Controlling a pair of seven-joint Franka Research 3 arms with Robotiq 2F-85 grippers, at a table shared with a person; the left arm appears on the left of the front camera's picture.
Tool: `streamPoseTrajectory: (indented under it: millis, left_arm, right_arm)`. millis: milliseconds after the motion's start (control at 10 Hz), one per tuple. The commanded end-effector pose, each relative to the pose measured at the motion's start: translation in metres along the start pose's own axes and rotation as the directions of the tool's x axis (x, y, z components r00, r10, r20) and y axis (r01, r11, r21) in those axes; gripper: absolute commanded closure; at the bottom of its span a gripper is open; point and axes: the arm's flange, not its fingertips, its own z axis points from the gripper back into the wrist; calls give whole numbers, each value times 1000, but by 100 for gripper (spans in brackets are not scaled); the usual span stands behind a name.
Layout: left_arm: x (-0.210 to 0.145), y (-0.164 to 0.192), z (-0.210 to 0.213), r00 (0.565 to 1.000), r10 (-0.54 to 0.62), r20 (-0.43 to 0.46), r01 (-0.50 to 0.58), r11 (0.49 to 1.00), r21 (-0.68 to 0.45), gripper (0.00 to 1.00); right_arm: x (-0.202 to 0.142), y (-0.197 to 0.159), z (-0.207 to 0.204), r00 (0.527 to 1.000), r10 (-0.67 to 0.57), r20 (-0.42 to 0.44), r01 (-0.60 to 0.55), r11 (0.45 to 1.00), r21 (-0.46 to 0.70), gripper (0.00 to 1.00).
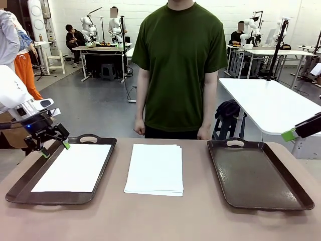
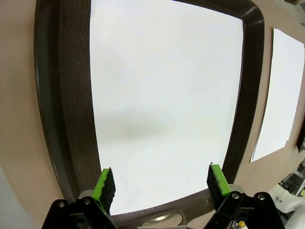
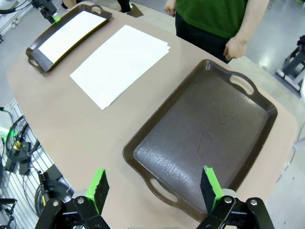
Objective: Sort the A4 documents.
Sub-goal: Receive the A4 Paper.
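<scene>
A stack of white A4 documents point(image 1: 154, 168) lies in the middle of the table, its sheets slightly fanned at the far edge; the stack point(image 3: 120, 64) shows in the right wrist view too. One more white sheet point(image 1: 75, 167) lies flat in the left dark brown tray point(image 1: 103, 170). My left gripper point(image 1: 54, 146) hovers open above that tray's far left corner, nothing between its fingers; the sheet point(image 2: 162, 100) spreads below the left gripper point(image 2: 162, 183). My right gripper point(image 3: 155, 187) stands open and high above the right tray point(image 3: 205, 138), which holds nothing. Its green pad point(image 1: 288, 134) shows at the right edge.
A person in a green shirt point(image 1: 179, 65) stands at the far side, hands point(image 1: 139, 127) hanging by the table edge. The right tray point(image 1: 256, 173) sits on the table's right part. White tables stand beyond.
</scene>
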Motion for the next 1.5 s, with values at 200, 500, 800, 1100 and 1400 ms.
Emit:
streamPoseTrajectory:
  millis: [200,500,800,1100,1400]
  left_arm:
    - [1,1,1,1000,-14,2,14,1000,3,0]
    - [0,0,0,1000,0,0,0,1000,0,0]
    - [-38,-62,41,902,-377,210,363,926,106,0]
    - [-77,-61,80,749,-608,262,629,777,6,0]
    - [-121,-51,120,612,-677,409,738,675,14,0]
  right_arm:
    - [-1,-1,-1,1000,-4,4,4,1000,14,0]
    - [-1,-1,-1,1000,-4,4,4,1000,14,0]
    - [-1,-1,-1,1000,-4,4,4,1000,14,0]
    - [-1,-1,-1,1000,-4,4,4,1000,14,0]
    - [-1,-1,-1,1000,-4,4,4,1000,14,0]
